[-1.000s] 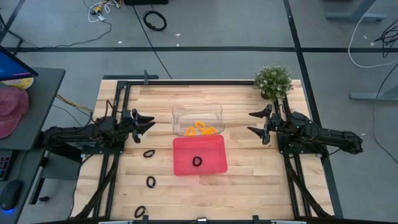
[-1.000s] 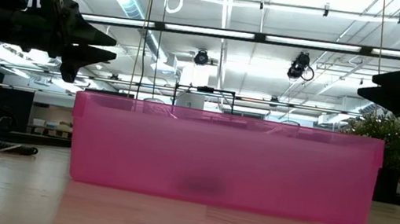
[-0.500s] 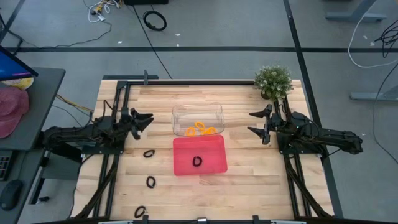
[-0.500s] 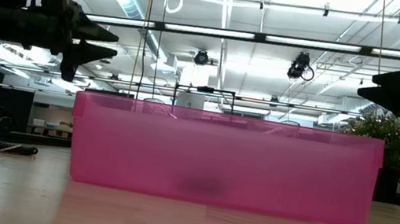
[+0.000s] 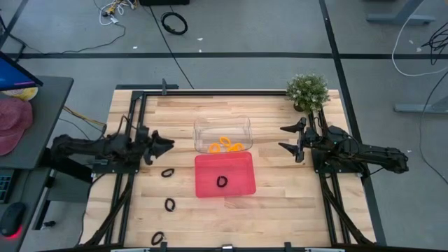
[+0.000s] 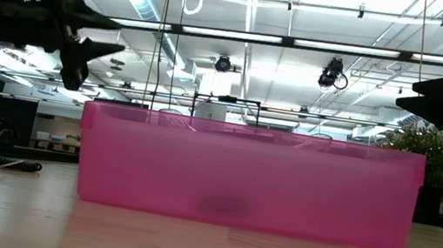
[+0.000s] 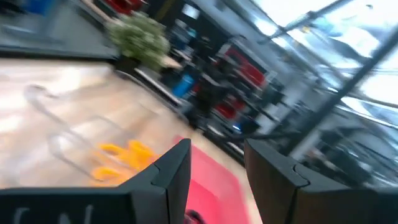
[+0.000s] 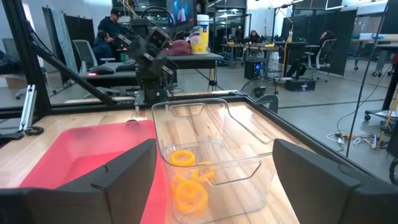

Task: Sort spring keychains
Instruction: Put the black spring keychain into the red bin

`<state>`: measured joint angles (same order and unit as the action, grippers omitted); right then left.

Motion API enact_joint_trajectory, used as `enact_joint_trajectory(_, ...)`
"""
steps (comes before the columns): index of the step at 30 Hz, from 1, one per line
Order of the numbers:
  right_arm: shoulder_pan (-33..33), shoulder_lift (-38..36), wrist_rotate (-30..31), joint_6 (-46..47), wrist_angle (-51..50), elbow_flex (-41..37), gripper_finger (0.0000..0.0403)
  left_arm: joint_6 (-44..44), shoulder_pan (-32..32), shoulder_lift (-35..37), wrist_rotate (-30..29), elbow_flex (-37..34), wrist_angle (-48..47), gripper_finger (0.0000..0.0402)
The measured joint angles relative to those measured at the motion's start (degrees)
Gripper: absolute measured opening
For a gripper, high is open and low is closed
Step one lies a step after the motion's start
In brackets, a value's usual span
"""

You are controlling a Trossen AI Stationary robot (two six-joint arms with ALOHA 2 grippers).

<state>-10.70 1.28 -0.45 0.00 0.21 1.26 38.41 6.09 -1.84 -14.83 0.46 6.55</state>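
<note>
We are partway through the sort. The orange spring keychains [image 5: 225,145] lie together in the clear bin [image 5: 222,124], which sits at the far side of the red tray [image 5: 241,183], edge to edge with it. One black keychain [image 5: 222,182] rests inside the red tray. Three more black keychains remain on the bare counter [image 5: 280,210], all on the left arm's side: the nearest black keychain [image 5: 166,173] lies just beside the tray's left edge, a second [image 5: 170,204] sits farther toward the front, and a third [image 5: 158,239] lies at the front edge.

The left claw [image 5: 163,143] hangs above the counter, left of the clear bin and behind the nearest black keychain. Its fingers stand parted with nothing between them; the left wrist view shows open space between the two dark fingers [image 7: 168,171]. The right claw [image 5: 290,140] waits to the right of the clear bin, near the potted plant [image 5: 306,91], spread wide and empty.

We judge the step in hand to be the approach for the next black pick. The next move calls for the left claw to come toward the front and descend over the nearest black keychain, with its fingers straddling the coil. The loop is small and lies flat, so the fingertips must reach the counter surface before clenching. The lifted keychain then belongs in the red tray with the other black one.
</note>
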Motion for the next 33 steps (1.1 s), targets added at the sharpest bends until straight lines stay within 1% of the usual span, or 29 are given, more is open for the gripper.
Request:
enact_joint_trajectory(2, 0.00, 0.00, -0.01, 0.01, -0.01, 0.00, 0.0324, -0.08, 3.44, -0.24, -0.38, 0.00, 1.68, 0.0154)
enact_joint_trajectory(5, 0.02, 0.00, 0.00, 0.01, 0.01, -0.02, 0.0324, -0.67, 9.19, -1.92, -3.10, 0.01, 5.26, 0.0154)
enact_joint_trajectory(7, 0.02, 0.00, 0.00, 0.01, 0.04, -0.02, 0.0324, -1.78, 13.60, -4.01, -6.22, -0.01, 7.96, 0.0154)
enact_joint_trajectory(10, 0.02, 0.00, 0.00, 0.04, 0.07, -0.02, 0.0324, -1.84, 21.00, -9.04, -13.40, 0.01, 12.49, 0.0154)
enact_joint_trajectory(13, 0.02, 0.00, 0.00, 0.06, 0.07, -0.02, 0.0324, -1.60, 29.09, -16.72, -20.86, 0.01, 19.77, 0.0154)
enact_joint_trajectory(17, 0.02, 0.00, 0.00, 0.08, 0.09, -0.02, 0.0324, -1.98, 40.29, -30.43, -31.42, 0.15, 33.96, 0.0154)
enact_joint_trajectory(19, 0.00, 0.00, 0.00, 0.08, 0.09, -0.02, 0.0324, -2.07, 45.36, -38.05, -37.62, 2.24, 36.84, 0.0154)
enact_joint_trajectory(21, 0.02, 0.00, 0.00, 0.08, 0.09, -0.02, 0.0324, -2.28, 49.50, -45.09, -42.82, 6.83, 37.85, 0.0154)
enact_joint_trajectory(23, 0.02, 0.00, 0.00, 0.08, 0.13, -0.02, 0.0324, -4.53, 52.73, -51.97, -46.60, 13.00, 37.94, 0.0154)
enact_joint_trajectory(26, 0.02, 0.00, 0.00, 0.08, 0.09, -0.02, 0.0324, -11.90, 56.48, -60.63, -49.35, 23.26, 36.39, 0.0154)
enact_joint_trajectory(28, 0.01, 0.00, 0.00, 0.09, 0.11, -0.02, 0.0324, -13.92, 58.44, -65.67, -51.43, 30.37, 32.57, 0.0154)
enact_joint_trajectory(30, 0.02, 0.02, -0.02, 0.10, 0.15, -0.02, 0.0324, -12.11, 60.05, -70.41, -53.93, 37.14, 23.94, 0.0154)
enact_joint_trajectory(33, 0.02, 0.01, 0.00, 0.09, 0.10, -0.02, 0.0324, -2.50, 61.23, -76.46, -55.28, 46.93, 7.09, 0.0154)
